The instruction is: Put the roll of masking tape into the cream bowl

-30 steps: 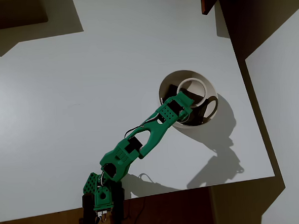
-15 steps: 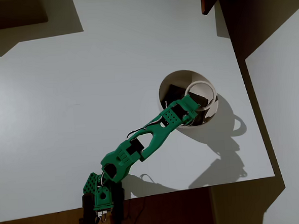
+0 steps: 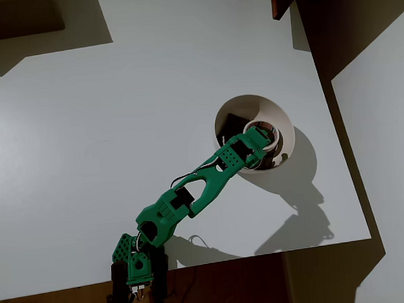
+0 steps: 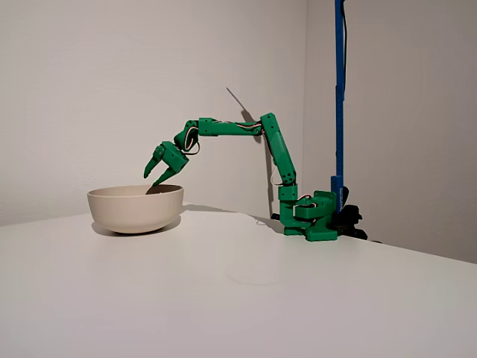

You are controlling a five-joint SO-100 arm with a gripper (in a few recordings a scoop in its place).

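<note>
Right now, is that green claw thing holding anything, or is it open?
Gripper: open, holding nothing, fingertips above the cream bowl; the roll of masking tape lies inside the bowl.

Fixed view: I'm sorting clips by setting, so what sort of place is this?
Probably a home or office corner set up for robot tests: a plain white table, bare white walls, a blue camera pole, and a green arm's gripper over a round cream bowl.

Green tool (image 4: 154, 176), cream bowl (image 4: 135, 210), white table (image 3: 105, 130).
</note>
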